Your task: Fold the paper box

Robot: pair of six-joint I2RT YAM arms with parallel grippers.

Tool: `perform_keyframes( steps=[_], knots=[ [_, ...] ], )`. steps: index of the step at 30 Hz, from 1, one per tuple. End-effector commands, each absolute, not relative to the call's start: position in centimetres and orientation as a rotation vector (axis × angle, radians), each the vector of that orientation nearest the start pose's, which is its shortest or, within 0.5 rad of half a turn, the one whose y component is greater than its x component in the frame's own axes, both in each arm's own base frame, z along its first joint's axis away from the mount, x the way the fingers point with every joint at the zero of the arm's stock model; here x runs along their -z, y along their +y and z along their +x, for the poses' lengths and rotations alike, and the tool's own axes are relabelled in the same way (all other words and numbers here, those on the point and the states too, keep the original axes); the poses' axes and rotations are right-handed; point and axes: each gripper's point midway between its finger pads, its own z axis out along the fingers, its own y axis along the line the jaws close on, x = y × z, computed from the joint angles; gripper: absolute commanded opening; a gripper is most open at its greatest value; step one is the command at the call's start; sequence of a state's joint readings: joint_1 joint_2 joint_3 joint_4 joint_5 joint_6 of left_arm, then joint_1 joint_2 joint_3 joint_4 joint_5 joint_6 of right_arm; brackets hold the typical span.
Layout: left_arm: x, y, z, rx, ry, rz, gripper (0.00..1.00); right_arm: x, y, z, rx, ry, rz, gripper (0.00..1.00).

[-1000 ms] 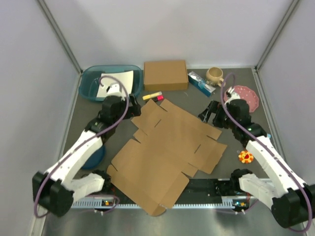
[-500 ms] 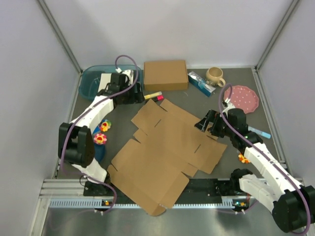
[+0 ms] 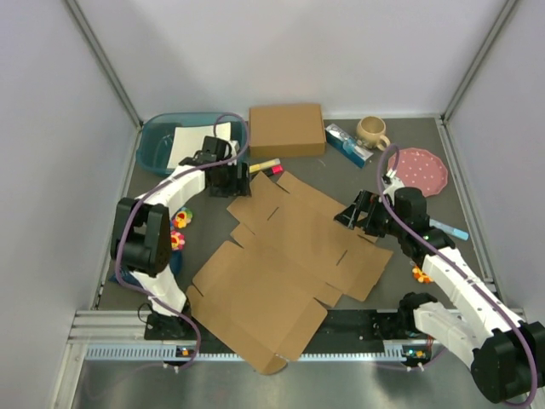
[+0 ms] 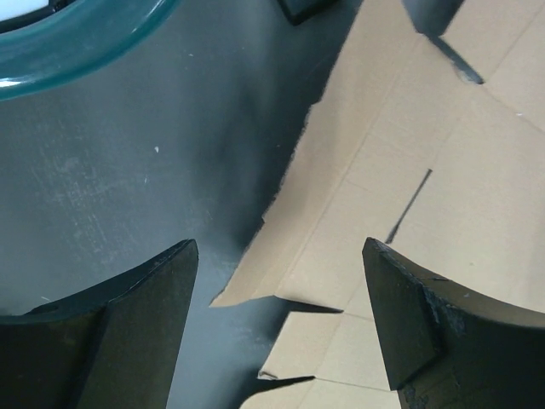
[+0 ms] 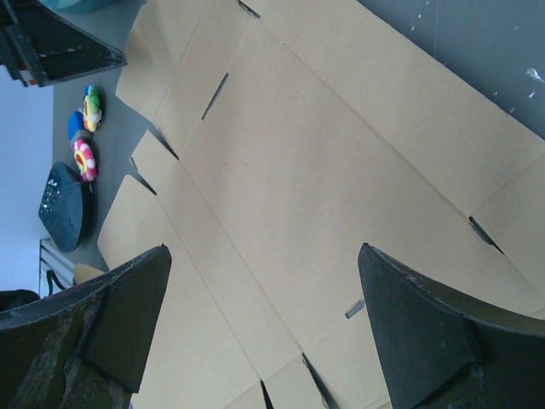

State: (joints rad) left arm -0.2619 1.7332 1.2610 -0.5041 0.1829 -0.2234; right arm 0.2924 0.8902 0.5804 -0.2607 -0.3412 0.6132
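Note:
The paper box lies flat and unfolded in the middle of the table, a large brown die-cut sheet with flaps and slits. My left gripper hovers at the sheet's far left corner. In the left wrist view its open jaws straddle the edge of a flap, with nothing held. My right gripper hangs over the sheet's right far edge. It stands open above the bare cardboard, gripping nothing.
Along the back stand a teal basin holding white paper, a smaller closed brown box, a blue packet, a mug and a pink plate. A yellow-pink marker lies near the left gripper. Flower toys sit at left, an orange toy at right.
My left gripper has come down at the sheet's far left corner. My right gripper has shifted slightly toward the near side over the sheet's edge. The sheet has not moved.

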Motion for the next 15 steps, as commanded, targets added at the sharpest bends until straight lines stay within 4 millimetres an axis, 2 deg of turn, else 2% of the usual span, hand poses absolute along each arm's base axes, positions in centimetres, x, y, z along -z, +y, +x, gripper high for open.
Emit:
perform_keyframes(
  steps=[1,5,10,13,15],
  knots=[
    [-7.6,-14.2,39.4,0.355,2.592,0.130,0.84,-17.7,16.6,25.6,-0.916,2.130,0.085,0.92],
    [-5.7,-14.9,39.5,0.359,2.624,0.145,0.84,-17.9,16.6,25.5,-0.918,2.127,0.083,0.92],
    [-5.6,-16.0,39.4,0.399,2.612,0.140,0.80,-18.2,16.5,25.4,-0.913,2.125,0.080,0.92],
    [-6.1,-17.1,38.9,0.451,2.592,0.161,0.65,-18.7,16.4,25.7,-0.898,2.113,0.082,0.92],
    [-6.5,-17.5,38.5,0.473,2.574,0.158,0.47,-19.0,16.3,25.8,-0.893,2.111,0.083,0.92]
  ],
)
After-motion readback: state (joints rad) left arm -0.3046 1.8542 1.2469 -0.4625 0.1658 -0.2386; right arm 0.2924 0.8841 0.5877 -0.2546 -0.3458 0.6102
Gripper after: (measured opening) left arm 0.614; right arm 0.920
